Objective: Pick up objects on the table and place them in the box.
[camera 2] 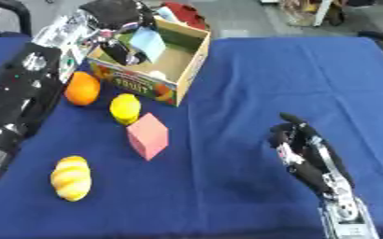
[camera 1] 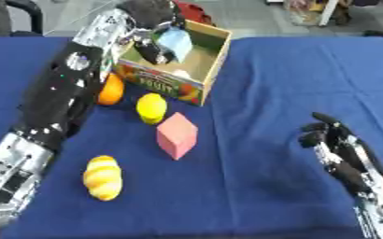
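1. Box (camera 1: 215,51): an open cardboard box stands at the far left of the blue table (camera 1: 293,93), with fruit printed on its near wall. Something small and white lies on its floor by the near wall.
2. Left hand (camera 1: 150,11): it reaches over the box's far left corner with its fingers curled down around a pale blue block (camera 1: 177,42). The block hangs tilted inside the box opening, above the floor.
3. Left arm: it runs from the near left corner up the left side of the table to the box.
4. Orange (camera 2: 82,88): it sits just near the box's left corner, right beside the arm.
5. Lemon (camera 1: 152,108): it lies near the box's near wall, right of the orange and apart from it.
6. Pink cube (camera 1: 177,135): it stands just near and right of the lemon, tilted on the cloth.
7. Bread roll (camera 1: 103,177): yellow and ridged, it lies nearest on the left, well apart from the cube.
8. Right hand (camera 2: 305,151): it hovers at the near right, fingers pointing away and loosely relaxed, holding nothing, well apart from every object.
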